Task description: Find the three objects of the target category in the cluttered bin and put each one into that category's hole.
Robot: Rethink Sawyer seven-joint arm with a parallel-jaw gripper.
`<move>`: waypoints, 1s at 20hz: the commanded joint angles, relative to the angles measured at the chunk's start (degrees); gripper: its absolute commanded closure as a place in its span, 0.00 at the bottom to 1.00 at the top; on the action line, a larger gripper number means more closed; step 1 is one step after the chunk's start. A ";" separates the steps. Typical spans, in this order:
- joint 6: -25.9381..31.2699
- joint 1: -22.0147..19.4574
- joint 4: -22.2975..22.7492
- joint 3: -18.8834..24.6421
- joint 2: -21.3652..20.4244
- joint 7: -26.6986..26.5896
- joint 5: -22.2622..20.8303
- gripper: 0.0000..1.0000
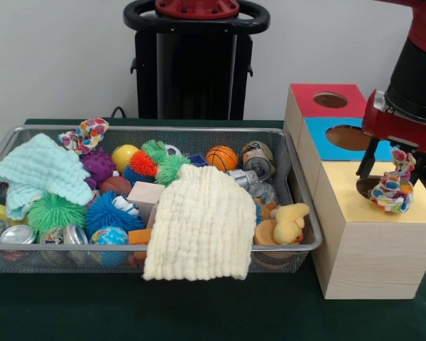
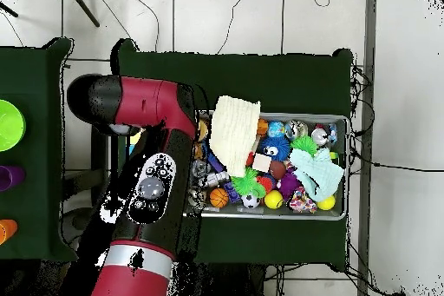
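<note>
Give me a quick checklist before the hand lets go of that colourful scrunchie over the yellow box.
1. Hand grips the colourful scrunchie: ok.
2. Scrunchie is down at the yellow box's top: ok.
3. Scrunchie lined up over the yellow box's hole: cannot tell, it looks slightly to the side.
4. Hole unblocked: cannot tell, partly hidden.
5. Another scrunchie waits on the bin rim: ok.

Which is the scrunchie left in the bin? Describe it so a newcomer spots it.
Start at the wire bin and go to its far corner, beside the mint cloth. The scrunchie lies on the rim there: a ruffled ring with multicoloured dots, unlike the balls around it.
</note>
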 commanded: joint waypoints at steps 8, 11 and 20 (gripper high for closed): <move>1.73 -2.25 3.16 1.15 -1.48 13.04 -0.38 0.00; 0.37 -2.59 4.50 1.48 -2.02 11.95 -0.50 0.00; 0.39 -3.32 5.77 1.80 -3.07 10.64 -0.82 0.00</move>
